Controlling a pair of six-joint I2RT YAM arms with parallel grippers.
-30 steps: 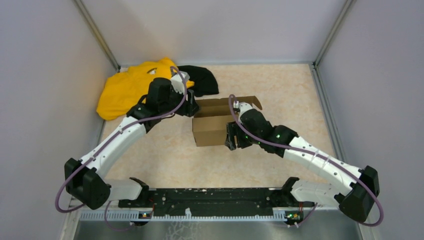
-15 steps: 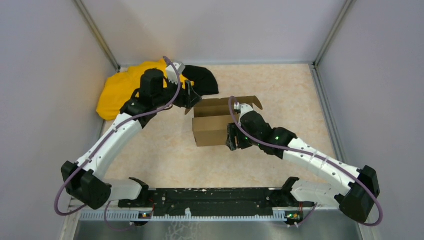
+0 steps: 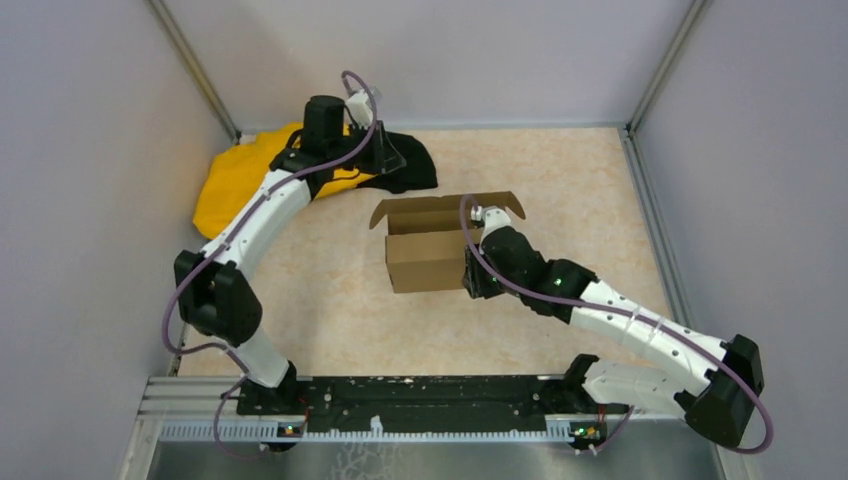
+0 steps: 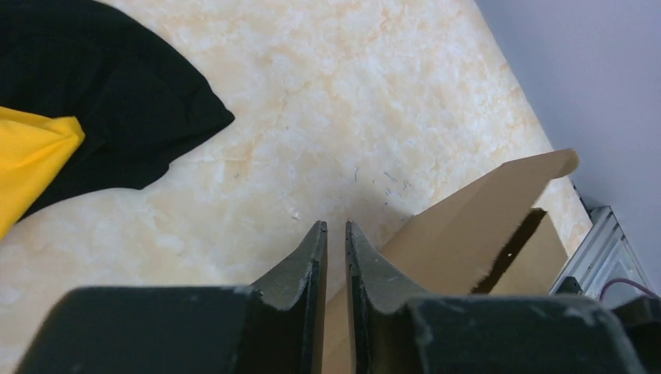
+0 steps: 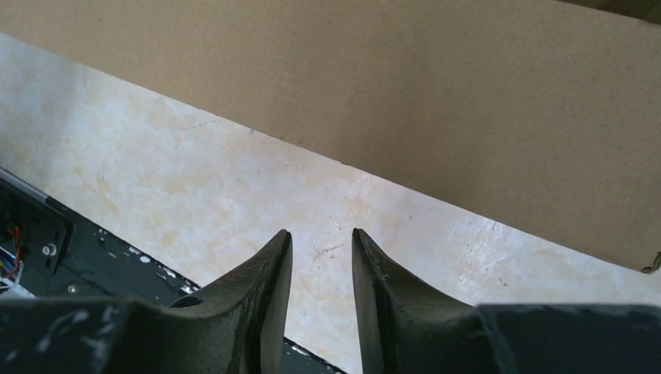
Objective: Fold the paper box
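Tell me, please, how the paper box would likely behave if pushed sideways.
The box is thin cardboard and looks empty, so it would probably slide easily on the smooth table. Its top flaps stand open and unsupported, so they would likely flex. A hard push may skew its walls.

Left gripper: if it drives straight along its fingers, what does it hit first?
Probably the beige marbled tabletop, straight ahead of the left gripper. The brown cardboard box flap sits just right of that line; depth is unclear.
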